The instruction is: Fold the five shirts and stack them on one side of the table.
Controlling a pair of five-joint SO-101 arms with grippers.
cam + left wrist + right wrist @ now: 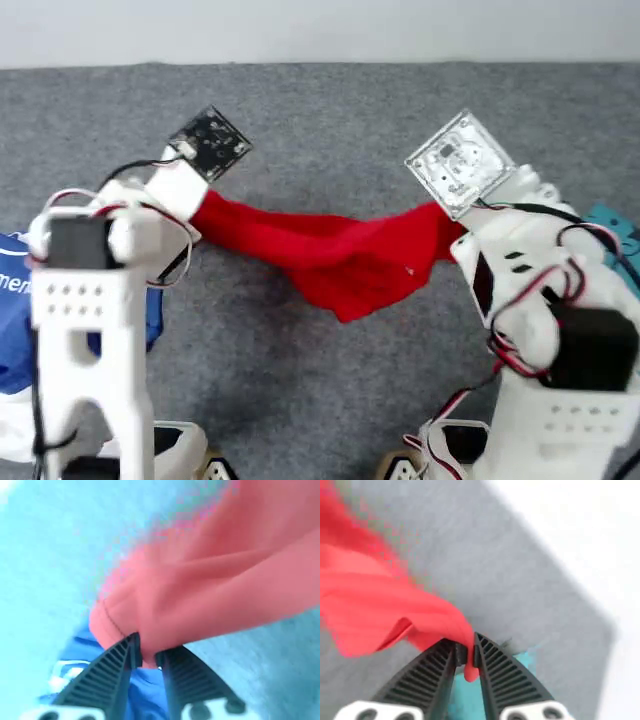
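Observation:
A red shirt (pixel 330 250) hangs stretched between the two arms above the grey table (pixel 330 110), sagging in the middle. My left gripper (pixel 147 652) is shut on one end of the red shirt (pixel 210 590); in the high view that end is at the left (pixel 205 215). My right gripper (pixel 466 652) is shut on the other end of the red shirt (pixel 395 605), at the right in the high view (pixel 450 225). A blue shirt (pixel 15 300) lies at the table's left edge under the left arm, also seen below the left gripper (pixel 145 690).
A teal shirt (pixel 615 235) lies at the right edge, partly under the right arm, and shows beneath the right gripper (pixel 520 665). A white cloth (pixel 12 430) lies at the near left. The grey table surface stretches behind the arms up to a white wall.

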